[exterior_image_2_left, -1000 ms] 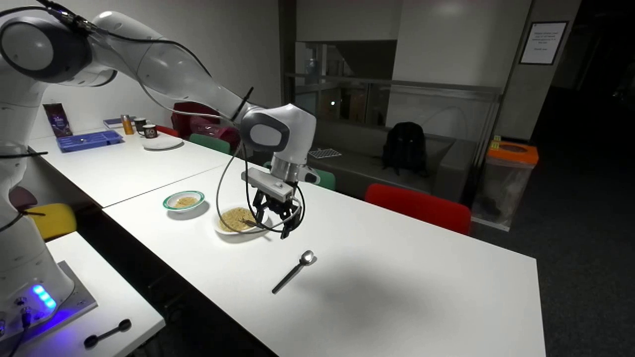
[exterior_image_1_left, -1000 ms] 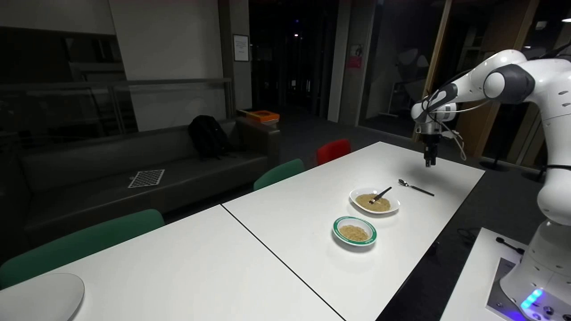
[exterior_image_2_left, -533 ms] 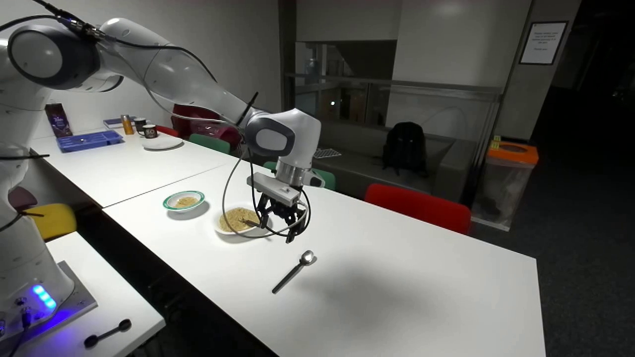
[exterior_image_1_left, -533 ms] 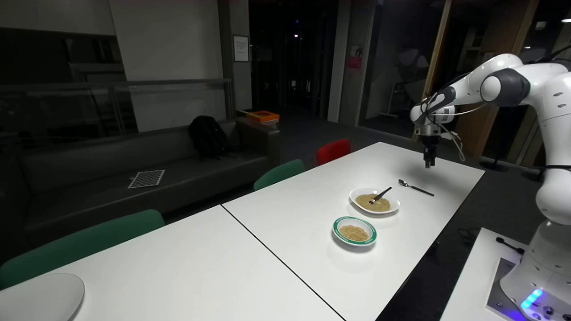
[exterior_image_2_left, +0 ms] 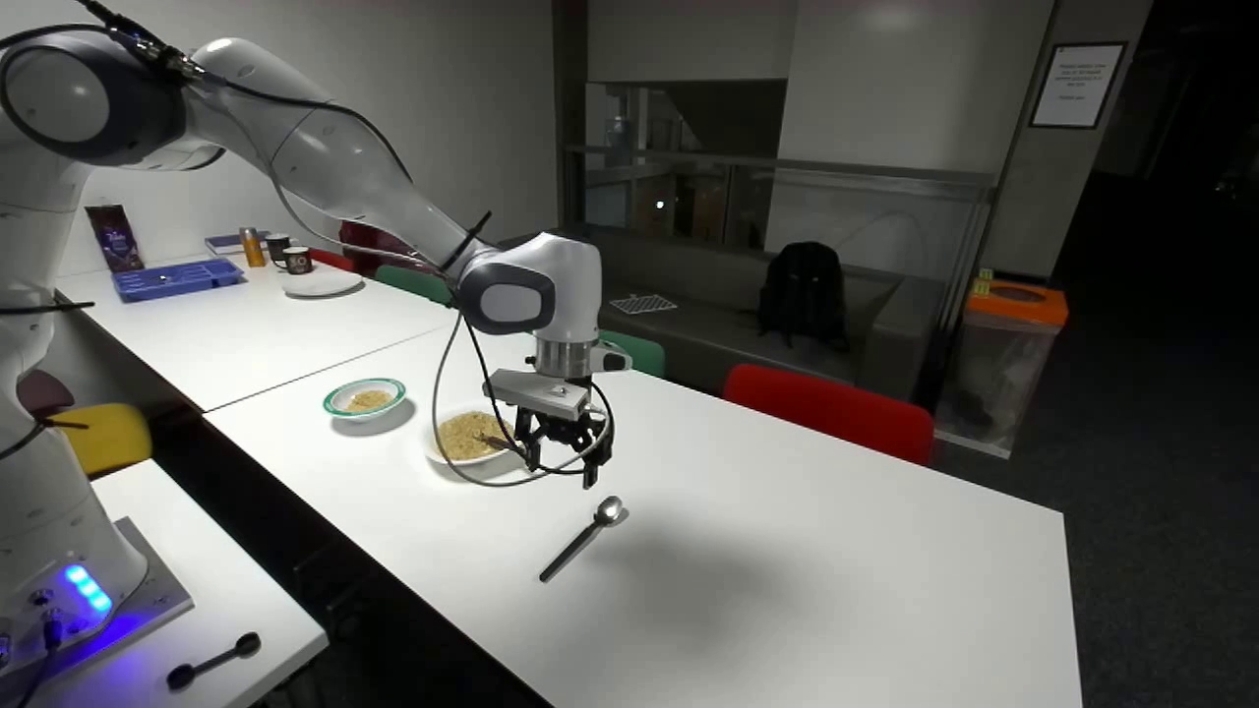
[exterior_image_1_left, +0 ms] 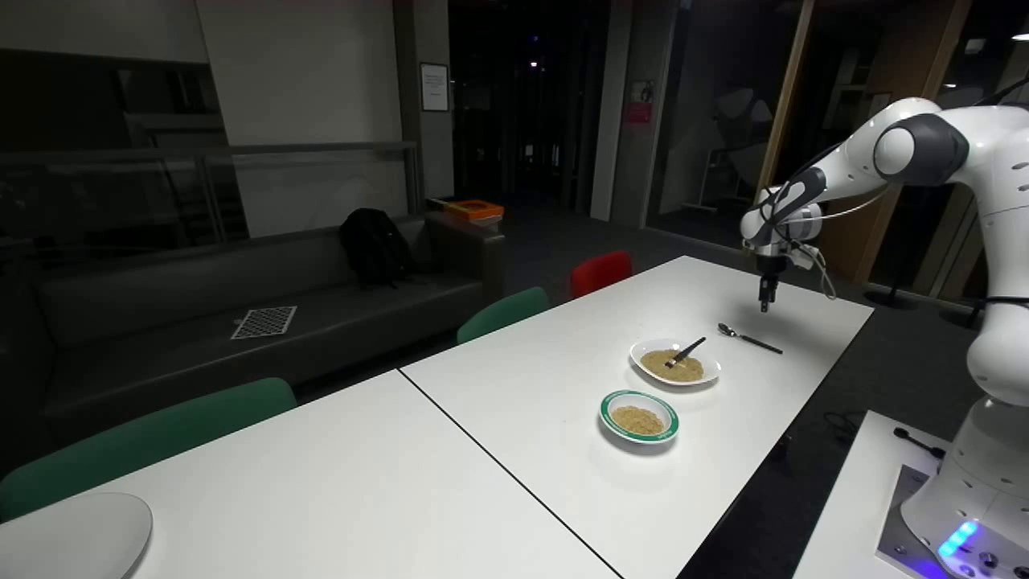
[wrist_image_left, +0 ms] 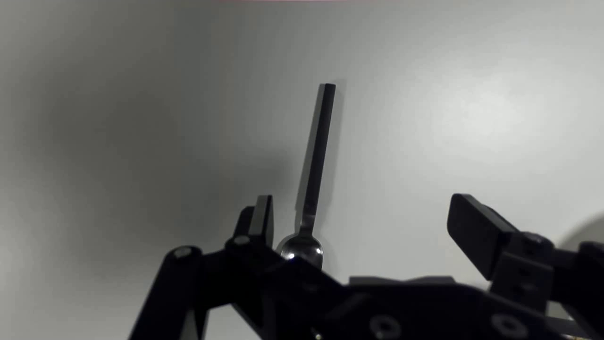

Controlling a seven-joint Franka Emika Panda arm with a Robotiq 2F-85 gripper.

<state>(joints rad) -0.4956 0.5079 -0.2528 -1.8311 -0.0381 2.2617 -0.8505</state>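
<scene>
My gripper stands open above the white table, with nothing between its fingers. Below it lies a spoon with a dark handle and a silver bowl, nearer the left finger in the wrist view. Part of the spoon's bowl is hidden behind the gripper's body there. In an exterior view the gripper hangs just beyond the spoon, apart from it. Close by stands a white oval dish of tan grains, with a dark-handled utensil resting in it. A green-rimmed bowl of similar grains sits beside that dish.
A black double-ended tool lies on the robot's side table. Farther along the long table are a blue tray, mugs and a white plate. Red and green chairs line the far edge.
The gripper has come down lower over the table, and the hand stands more upright than before. Its jaws stay open. Spoon, dish and bowl have not moved.
</scene>
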